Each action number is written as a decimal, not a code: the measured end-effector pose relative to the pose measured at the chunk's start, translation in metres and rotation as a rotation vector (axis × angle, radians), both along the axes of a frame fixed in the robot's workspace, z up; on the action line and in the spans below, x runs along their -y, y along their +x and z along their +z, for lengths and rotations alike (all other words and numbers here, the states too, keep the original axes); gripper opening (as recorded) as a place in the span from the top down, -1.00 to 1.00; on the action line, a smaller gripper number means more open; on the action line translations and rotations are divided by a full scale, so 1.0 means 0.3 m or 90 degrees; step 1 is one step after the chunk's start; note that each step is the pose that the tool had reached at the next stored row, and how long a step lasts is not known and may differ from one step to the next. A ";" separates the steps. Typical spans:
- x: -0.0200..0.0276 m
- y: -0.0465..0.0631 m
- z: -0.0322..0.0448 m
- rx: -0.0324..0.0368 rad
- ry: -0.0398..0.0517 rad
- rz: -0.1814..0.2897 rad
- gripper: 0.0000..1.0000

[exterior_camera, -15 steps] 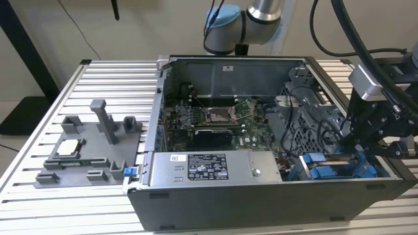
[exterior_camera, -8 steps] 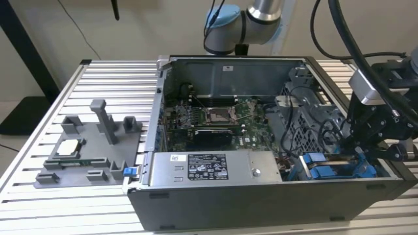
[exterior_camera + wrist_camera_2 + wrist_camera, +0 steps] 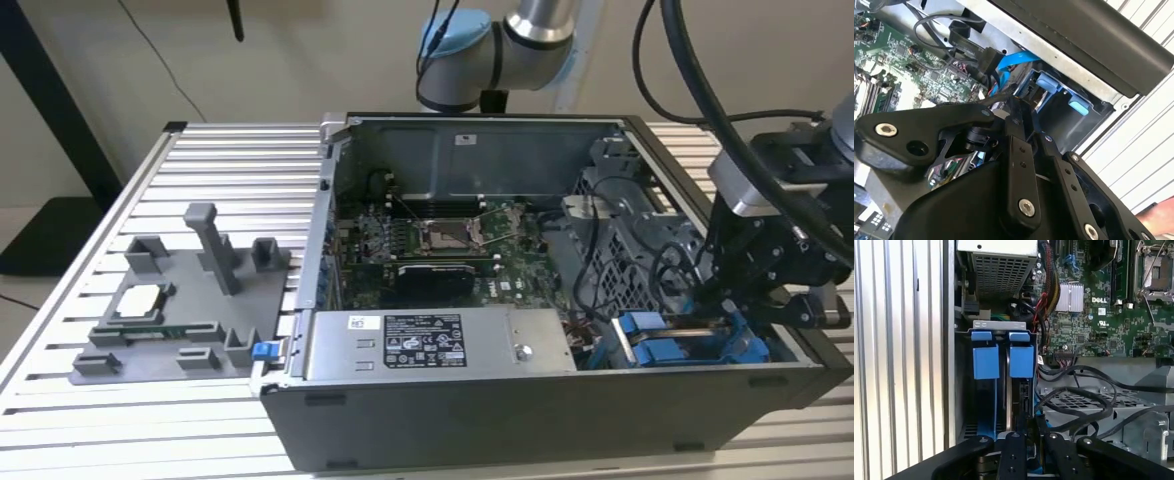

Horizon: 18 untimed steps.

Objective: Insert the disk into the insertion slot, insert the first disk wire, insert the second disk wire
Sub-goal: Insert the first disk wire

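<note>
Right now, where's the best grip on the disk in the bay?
Pinch the disk across its flat faces at the exposed edge, coming in through the case's open side. It seems to stand on edge in the insertion slot, bay walls covering the rest; only that edge and its blue tab are free. The gripper hovers there.

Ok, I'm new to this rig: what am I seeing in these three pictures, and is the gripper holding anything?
One robot arm with a gripper works in an open computer case on a slatted table. The exterior view comes from a camera off the arm; both wrist views come from cameras on the arm, looking past the gripper. Beside the case sits a grey fixture tray. Inside are the motherboard and power-supply box. The gripper is down at the insertion slot, where the disk stands on edge in its blue carrier. Whether it grips the disk, I cannot tell.
</note>
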<state>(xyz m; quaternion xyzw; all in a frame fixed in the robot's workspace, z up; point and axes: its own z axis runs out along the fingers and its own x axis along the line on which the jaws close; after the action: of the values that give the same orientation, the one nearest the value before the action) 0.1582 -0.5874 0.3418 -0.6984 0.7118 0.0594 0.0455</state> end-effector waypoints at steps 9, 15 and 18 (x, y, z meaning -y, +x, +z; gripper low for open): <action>-0.001 0.010 -0.008 0.0000 -0.0001 -0.015 1.00; -0.001 0.010 -0.012 0.0000 -0.0002 -0.027 1.00; -0.002 0.010 -0.015 0.0000 -0.0002 -0.032 1.00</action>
<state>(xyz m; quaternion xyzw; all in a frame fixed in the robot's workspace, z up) 0.1612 -0.5868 0.3374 -0.6801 0.7293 0.0581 0.0469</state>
